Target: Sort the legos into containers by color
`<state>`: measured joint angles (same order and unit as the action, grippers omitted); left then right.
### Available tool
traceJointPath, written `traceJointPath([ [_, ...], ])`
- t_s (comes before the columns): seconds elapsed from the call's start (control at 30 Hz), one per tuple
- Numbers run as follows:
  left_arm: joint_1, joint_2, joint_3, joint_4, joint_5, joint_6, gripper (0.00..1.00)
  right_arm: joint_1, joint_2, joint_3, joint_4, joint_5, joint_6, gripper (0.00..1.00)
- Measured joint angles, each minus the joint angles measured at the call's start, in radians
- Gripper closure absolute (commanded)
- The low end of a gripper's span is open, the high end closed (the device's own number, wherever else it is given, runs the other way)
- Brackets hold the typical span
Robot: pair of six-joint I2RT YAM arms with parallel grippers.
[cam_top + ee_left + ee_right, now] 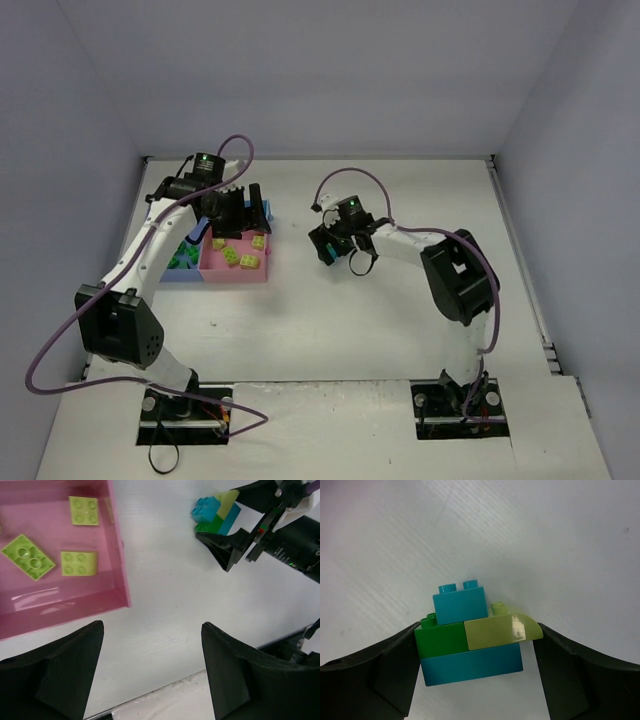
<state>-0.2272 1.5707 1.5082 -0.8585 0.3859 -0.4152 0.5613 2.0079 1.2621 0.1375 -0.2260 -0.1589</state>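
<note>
White tabletop carried all items. At centre left of the overhead view, the left end effector hung with jaws apart and empty near the pink tray, which held loose yellow-green bricks. Right of centre, the right end effector was clamped on a brick stack of teal, green and yellow-green pieces. Hazard: contact on one side fell on the sloped brick, so the stack could twist free. Released still joined, it would mix colours.

pink tray, yellow-green legos in it; blue tray; lego stack: teal top, dark green + yellow-green middle, teal base; left hand and right hand black; arms white, black joints; surface plain white; cables purple
</note>
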Motion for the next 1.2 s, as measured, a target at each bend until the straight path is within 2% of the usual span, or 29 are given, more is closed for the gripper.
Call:
traceJointPath([
  [0.2,-0.024,-0.042,-0.004,0.043,0.137,-0.048,0.28,0.001,-0.262,-0.158,0.005,-0.071,-0.030,1.00],
  [0.37,-0.068,-0.062,-0.009,0.105,0.239,-0.110,0.28,0.016,-0.517,-0.207,0.032,-0.134,-0.061,1.00],
  [0.5,-0.139,-0.062,-0.009,0.148,0.277,-0.153,0.28,0.045,-0.639,-0.229,0.039,-0.166,-0.082,1.00],
  [0.67,-0.202,-0.062,-0.009,0.211,0.317,-0.216,0.28,0.068,-0.711,-0.288,0.023,-0.188,-0.095,1.00],
  [1.03,-0.256,-0.051,-0.011,0.294,0.333,-0.289,0.29,0.068,-0.781,-0.301,0.000,-0.228,-0.105,1.00],
  [1.07,-0.259,-0.049,-0.013,0.301,0.333,-0.294,0.30,0.068,-0.784,-0.301,0.000,-0.233,-0.105,1.00],
  [1.2,-0.266,-0.043,-0.029,0.332,0.343,-0.309,0.47,0.068,-0.791,-0.301,0.000,-0.250,-0.105,1.00],
])
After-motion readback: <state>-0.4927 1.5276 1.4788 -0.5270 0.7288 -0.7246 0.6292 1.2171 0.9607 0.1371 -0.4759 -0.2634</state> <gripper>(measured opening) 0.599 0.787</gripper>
